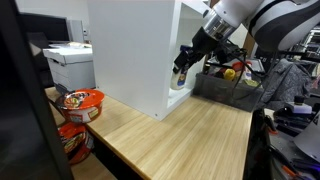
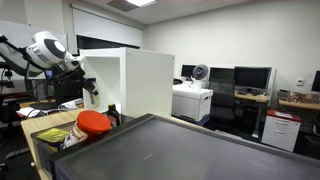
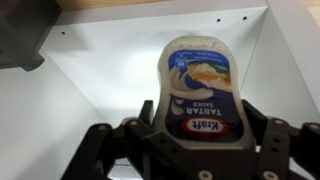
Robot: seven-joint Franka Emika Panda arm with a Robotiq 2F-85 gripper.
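Carriage of a held thing, judging by grip and place: squeezable white plastic bottle of Kraft tartar sauce with a blue label (image 3: 200, 90), clamped in the black two-finger Robotiq gripper (image 3: 200, 135), jaws pressed against both sides of its upper body, rounded end toward the top of the wrist view. Fills the centre of that view, set against the bare inside of the open-fronted white box cabinet (image 3: 90, 70). Hangs in an exterior view at upper centre-right, just at the cabinet's (image 1: 125, 50) open face, above the light wooden tabletop (image 1: 190, 135) and clear of it. Calls next, most likely, for a slow, level advance into the opening, with a check of the room beneath the bottle before any loosening of the jaws; the cabinet's white floor shows below. Reaches in from the upper right of the frame, forearm sloping down toward the left, wrist bent, gripper (image 1: 182, 68) aimed into the cabinet. Comes in an exterior view from the left edge, white elbow raised, gripper (image 2: 90, 85) at the cabinet's (image 2: 150, 80) left face. Well apart at lower left: stacked red instant-noodle bowls (image 1: 80, 103).
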